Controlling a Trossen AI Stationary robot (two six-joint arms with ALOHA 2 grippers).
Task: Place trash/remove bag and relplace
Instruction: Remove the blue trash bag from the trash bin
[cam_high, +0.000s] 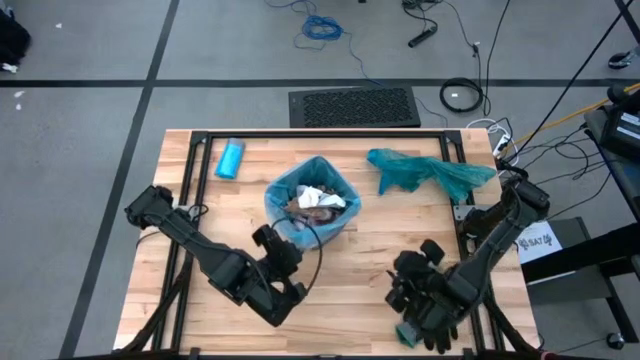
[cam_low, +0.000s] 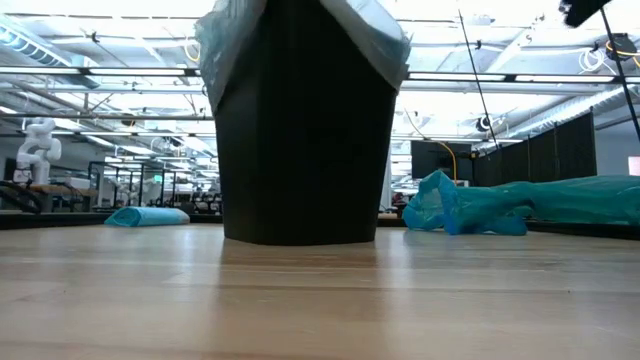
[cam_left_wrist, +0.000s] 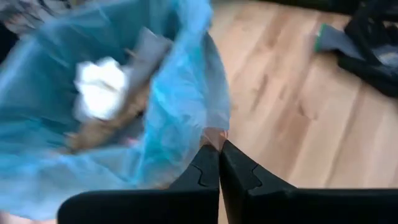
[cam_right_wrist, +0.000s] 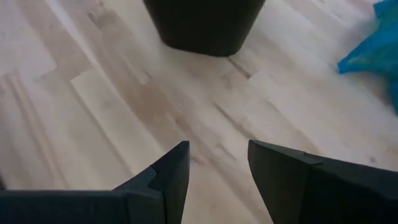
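Wooden desk (cam_high: 350, 270) on a grey floor, with cables and a dark mat (cam_high: 354, 107) beyond its far edge. Near the desk's middle stands a black bin (cam_low: 305, 140) lined with the pale blue bag (cam_high: 283, 190), its rim folded over the bin's top. Inside lies the trash (cam_high: 318, 202): a white crumpled wad and brown paper scraps. The left tool (cam_left_wrist: 219, 163) sits at the bag's near rim, fingers pressed together with a fold of blue plastic at their tips; whether it is truly pinched cannot be told. The right tool (cam_right_wrist: 217, 158) hangs low over bare wood at the near right, fingers parted, holding nothing, beside black gloves (cam_high: 425, 292). A teal plastic bag (cam_high: 430, 172) lies at far right; a light-blue roll of plastic bags at far left.
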